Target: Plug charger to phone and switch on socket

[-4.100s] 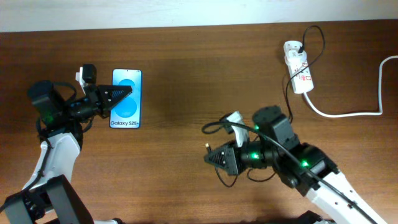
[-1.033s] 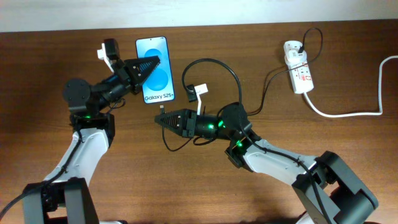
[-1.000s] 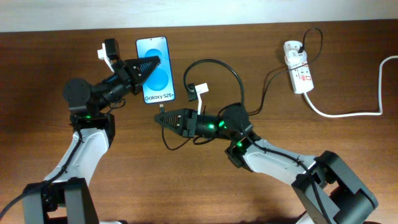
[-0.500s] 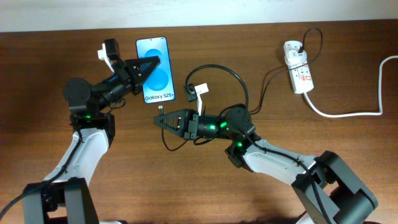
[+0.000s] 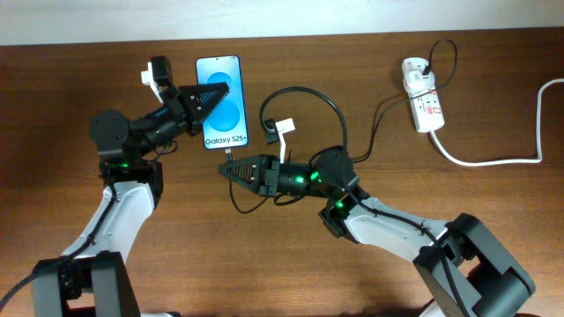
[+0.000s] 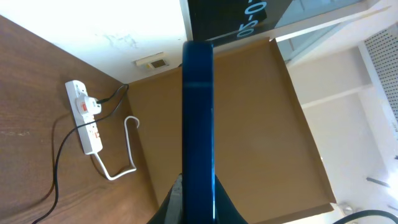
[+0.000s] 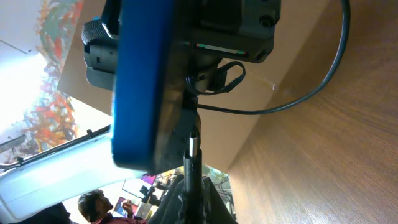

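Note:
The phone [image 5: 222, 113], blue screen up, is held above the table at the upper left, with my left gripper [image 5: 214, 92] shut on its left edge. In the left wrist view the phone [image 6: 198, 118] stands edge-on between the jaws of the left gripper [image 6: 198, 208]. My right gripper [image 5: 226, 168] is shut on the charger's plug [image 5: 229, 153], whose tip points at the phone's bottom edge, just short of it. The right wrist view shows the plug tip [image 7: 193, 144] right at the underside of the phone [image 7: 144, 81], above the right gripper [image 7: 193, 198]. The socket [image 5: 423, 95] lies at the far right.
The charger's black cable [image 5: 326, 99] loops over the table from the right gripper to the socket. A white camera bracket sits on the right gripper. A thick white lead [image 5: 493, 161] runs from the socket to the right edge. The socket [image 6: 85, 121] also shows in the left wrist view.
The phone has shifted right with the left gripper. The right gripper with the plug has stayed just below the phone's bottom edge.

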